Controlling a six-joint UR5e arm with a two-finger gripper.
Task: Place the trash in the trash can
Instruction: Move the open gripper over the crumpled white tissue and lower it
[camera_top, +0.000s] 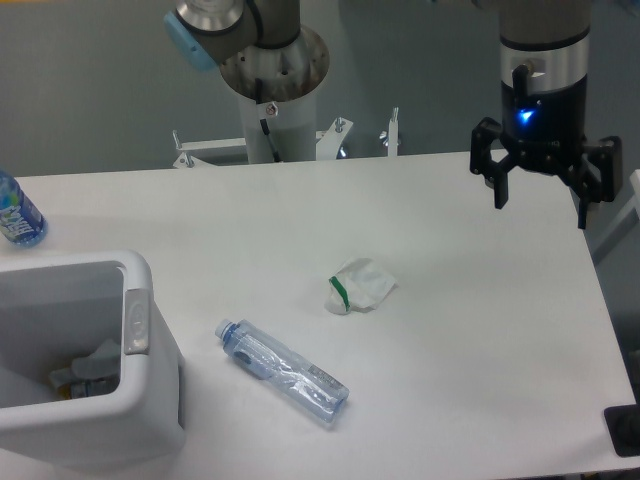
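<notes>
With the gripper (541, 195) spread wide and empty, lower it onto the crumpled paper cup (360, 286) lying below-left of the jaws, beyond the crushed bottle (283, 371), centring the jaws before closing

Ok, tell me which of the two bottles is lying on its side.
The clear crushed bottle on the table in front of the paper cup. The blue-labelled bottle at the left edge stands upright.

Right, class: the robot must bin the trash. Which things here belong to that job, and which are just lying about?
Job: crumpled paper cup, crushed clear bottle, white trash can, open pincer.
Lying about: small blue-labelled bottle.
</notes>
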